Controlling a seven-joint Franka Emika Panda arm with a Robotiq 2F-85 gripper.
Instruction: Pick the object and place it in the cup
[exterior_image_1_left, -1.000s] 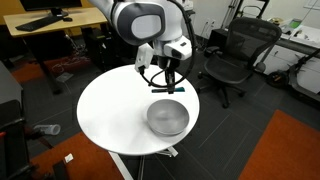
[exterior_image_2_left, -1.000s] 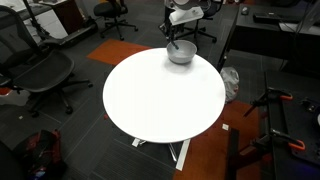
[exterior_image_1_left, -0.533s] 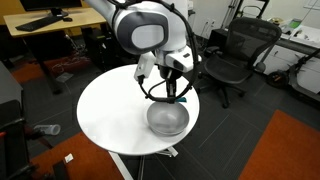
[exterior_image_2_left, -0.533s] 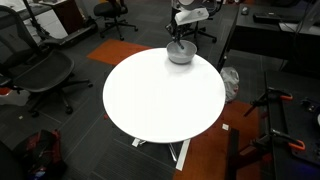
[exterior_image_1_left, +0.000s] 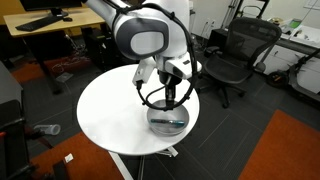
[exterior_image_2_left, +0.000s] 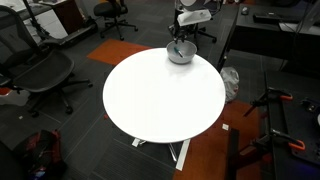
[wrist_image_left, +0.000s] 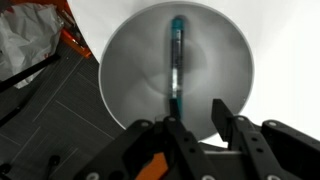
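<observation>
Stick (wrist_image_left: 177, 60), thin, dark and teal-tinted, lies flat inside the wide, shallow silver-grey bowl (wrist_image_left: 120, 70), which sits near the edge of the round white table (exterior_image_2_left: 160, 100). The black gripper (wrist_image_left: 198, 122) hovers just above the bowl, fingers spread, holding nothing.

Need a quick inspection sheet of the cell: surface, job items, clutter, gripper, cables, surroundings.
Surface: round white table, only the bowl on it.
Bowl: upright, near the table's edge.
Stick: lies flat inside the bowl, free of the fingers.
Clutter: nothing seen on the table.
Gripper: open, above the bowl.
Cables: black loop at the wrist, hanging above the table.
Surroundings: office chairs, desk, pale bag on the floor beside the table.
</observation>
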